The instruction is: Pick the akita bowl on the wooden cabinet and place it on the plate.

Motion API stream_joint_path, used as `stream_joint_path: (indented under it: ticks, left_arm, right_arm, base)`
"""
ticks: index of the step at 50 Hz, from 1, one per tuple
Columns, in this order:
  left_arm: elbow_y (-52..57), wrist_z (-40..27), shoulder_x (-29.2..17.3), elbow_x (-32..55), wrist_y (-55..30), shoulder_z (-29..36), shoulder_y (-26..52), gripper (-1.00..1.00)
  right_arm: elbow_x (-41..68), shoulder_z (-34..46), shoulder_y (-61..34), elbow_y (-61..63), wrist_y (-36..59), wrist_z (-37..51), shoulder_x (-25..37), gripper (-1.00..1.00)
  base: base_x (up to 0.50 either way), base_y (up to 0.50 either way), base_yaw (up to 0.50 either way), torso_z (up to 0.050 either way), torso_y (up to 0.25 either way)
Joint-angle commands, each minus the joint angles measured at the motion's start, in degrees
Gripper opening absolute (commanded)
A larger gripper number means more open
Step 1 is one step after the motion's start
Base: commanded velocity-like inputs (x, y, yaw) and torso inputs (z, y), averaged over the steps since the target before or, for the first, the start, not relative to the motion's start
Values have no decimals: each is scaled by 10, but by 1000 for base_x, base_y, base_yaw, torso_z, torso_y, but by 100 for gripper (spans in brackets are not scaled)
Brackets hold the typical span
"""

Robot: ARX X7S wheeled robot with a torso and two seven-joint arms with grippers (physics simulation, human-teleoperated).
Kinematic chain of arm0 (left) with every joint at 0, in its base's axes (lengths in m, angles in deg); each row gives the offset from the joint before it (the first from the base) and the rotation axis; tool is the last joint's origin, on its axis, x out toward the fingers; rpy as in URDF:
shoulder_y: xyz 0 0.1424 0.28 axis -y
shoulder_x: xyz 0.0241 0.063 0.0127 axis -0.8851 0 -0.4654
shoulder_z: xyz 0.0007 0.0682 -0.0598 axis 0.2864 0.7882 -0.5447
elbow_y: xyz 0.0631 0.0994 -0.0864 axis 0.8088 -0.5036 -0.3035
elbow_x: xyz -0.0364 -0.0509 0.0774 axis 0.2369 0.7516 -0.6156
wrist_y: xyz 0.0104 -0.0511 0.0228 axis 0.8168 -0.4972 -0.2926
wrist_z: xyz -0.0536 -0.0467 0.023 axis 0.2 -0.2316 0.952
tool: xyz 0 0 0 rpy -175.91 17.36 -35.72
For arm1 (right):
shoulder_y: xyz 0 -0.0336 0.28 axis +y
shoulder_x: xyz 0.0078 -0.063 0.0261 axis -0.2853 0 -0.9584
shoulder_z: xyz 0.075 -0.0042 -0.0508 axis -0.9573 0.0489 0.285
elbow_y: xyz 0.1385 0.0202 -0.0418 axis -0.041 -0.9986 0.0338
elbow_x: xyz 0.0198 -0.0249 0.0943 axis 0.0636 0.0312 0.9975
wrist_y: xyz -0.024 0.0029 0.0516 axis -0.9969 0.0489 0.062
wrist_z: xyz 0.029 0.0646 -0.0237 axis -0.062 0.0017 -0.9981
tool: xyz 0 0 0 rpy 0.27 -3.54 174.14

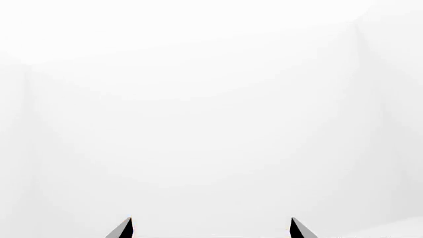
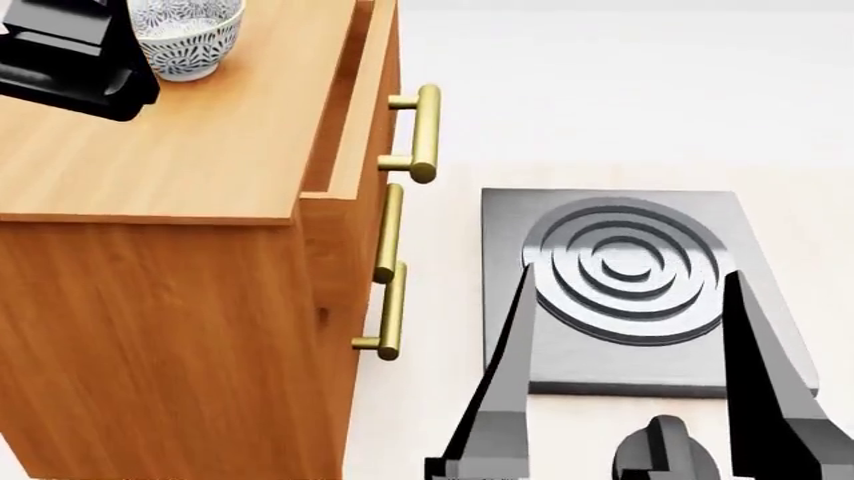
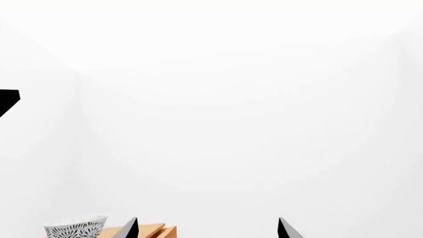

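Pale, plain walls fill both wrist views, with only faint corner lines where the walls meet. From the head view the floor [image 2: 601, 90] is a soft cream colour.

On the left side of the head view stands the wooden cabinet [image 2: 174, 150]. It is orange-brown with wood grain, and its flat top takes up the upper left of the frame. Three brass handles [image 2: 420, 130] run down its front edge, one under the other.

The akita bowl [image 2: 187, 35] sits on the cabinet top, in the upper left corner of the head view. It stands upright with its open mouth facing up. It is round, so it has no long side. It is white with lots of small dark leafy marks. The right wrist view shows it from the side at the lower left of the frame, on its narrow foot with the wide rim on top.

A black robot part [image 2: 67, 55] sits just to the left of the bowl in the head view and covers a bit of its side. I cannot tell which arm it belongs to.

On the floor at the lower right of the head view lies a grey square slab [image 2: 627, 270] with rings cut into it. Two dark grey bars [image 2: 501, 400] stand in front of it.

The left tool [image 1: 211, 233] shows only two black tips, set wide apart with nothing between them. The right tool [image 3: 207, 230] is also wide and holds nothing.
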Motion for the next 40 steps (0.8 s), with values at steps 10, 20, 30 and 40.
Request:
stream_joint_path:
  ticks: [10,20,30,40]
  left_arm:
    - [0,-8,-4,10,5,4,-3,100]
    - [-2,-12,-6,16,6,5,-2,100]
    - [-10,-17,-3,21,1,11,17,100]
    - [-75,-7,6,16,14,27,57,100]
  right_arm:
    - [0,8,-4,2,-1,8,9,100]
    - [-2,11,-5,2,-5,14,12,100]
    - [1,12,-3,3,-9,18,16,100]
    - [-4,16,-3,-1,-11,20,19,100]
  base:
    - [20,0,0,0,0]
    - [52,0,0,0,0]
    - [0,0,0,0,0]
    - [0,0,0,0,0]
